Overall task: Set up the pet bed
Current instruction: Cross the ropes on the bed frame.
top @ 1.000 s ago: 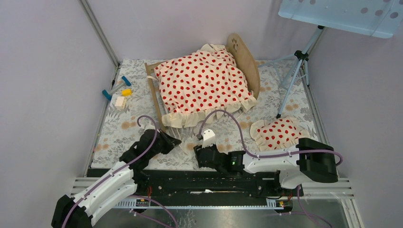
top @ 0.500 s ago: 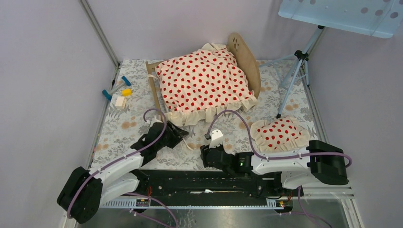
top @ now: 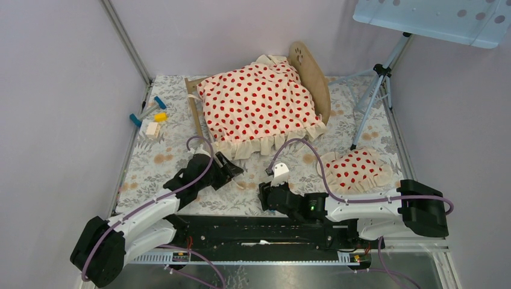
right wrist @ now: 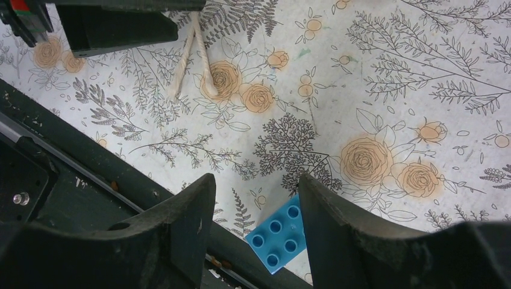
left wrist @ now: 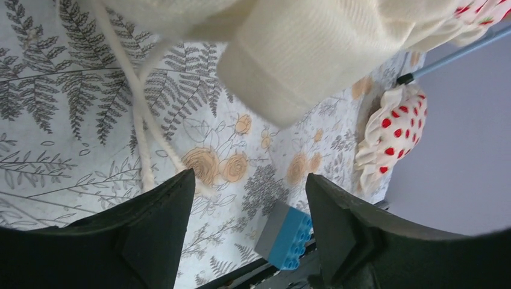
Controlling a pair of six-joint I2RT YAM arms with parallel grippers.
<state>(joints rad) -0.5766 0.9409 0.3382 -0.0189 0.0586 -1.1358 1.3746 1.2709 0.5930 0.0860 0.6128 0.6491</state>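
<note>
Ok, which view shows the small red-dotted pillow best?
The top external view: nearly the whole pillow is in sight there, ruffled border and all, with only a little of its edge covered. The left wrist view catches only part of it at the right side of the picture. The right wrist view shows none of it.

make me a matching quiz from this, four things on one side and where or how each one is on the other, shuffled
1 blanket
2 pillow
3 blue brick
4 left claw

a open, beside the white cord
b spread over the pet bed
c on the mat, right of the bed
d at the mat's near edge by the black rail

Pairs: 1-b, 2-c, 3-d, 4-a
</note>
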